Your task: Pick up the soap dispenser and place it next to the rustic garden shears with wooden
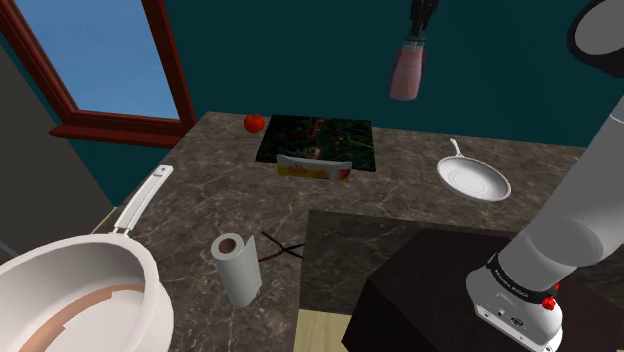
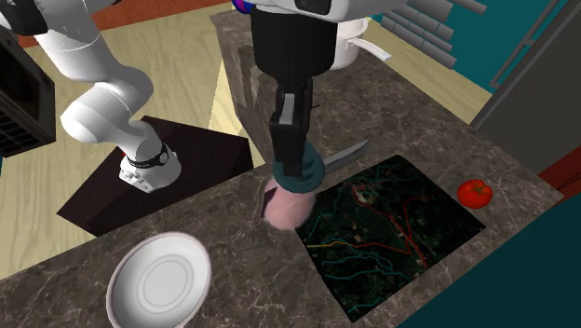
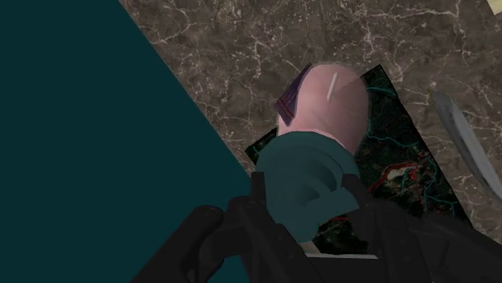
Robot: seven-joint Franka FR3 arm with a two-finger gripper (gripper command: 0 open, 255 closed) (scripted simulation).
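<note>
— Tool (image 1: 418, 36) first: what has it got?
— Its 2 black fingers are clamped on the teal neck of the soap dispenser (image 1: 407, 74), so the pink body hangs below them. Gripping the neck leaves the base free to be set down flat, I'd judge.
— Where does that put it?
— High in the air, clear of the table (image 1: 200, 190). By the wrist view it is roughly over a corner of the dark mat (image 1: 330, 135) with the coloured lines. Nothing touches it but the fingers.
— And the shears (image 1: 281, 247)?
— I take the dark crossed shape in the shoulder view to be them. It lies flat just beside the paper towel roll (image 1: 237, 265) and is too thin to make out handles. They are well apart from the dispenser, on the table's nearer part in that view.
— So the height makes sense?
— Likely. It would clear the mat on the way over. The roll crowds 1 side of the shears, so the open side looks the safer spot.
— Anything else near?
— A tomato (image 1: 254, 122) by the mat, and a small white pan (image 1: 472, 180).
</note>
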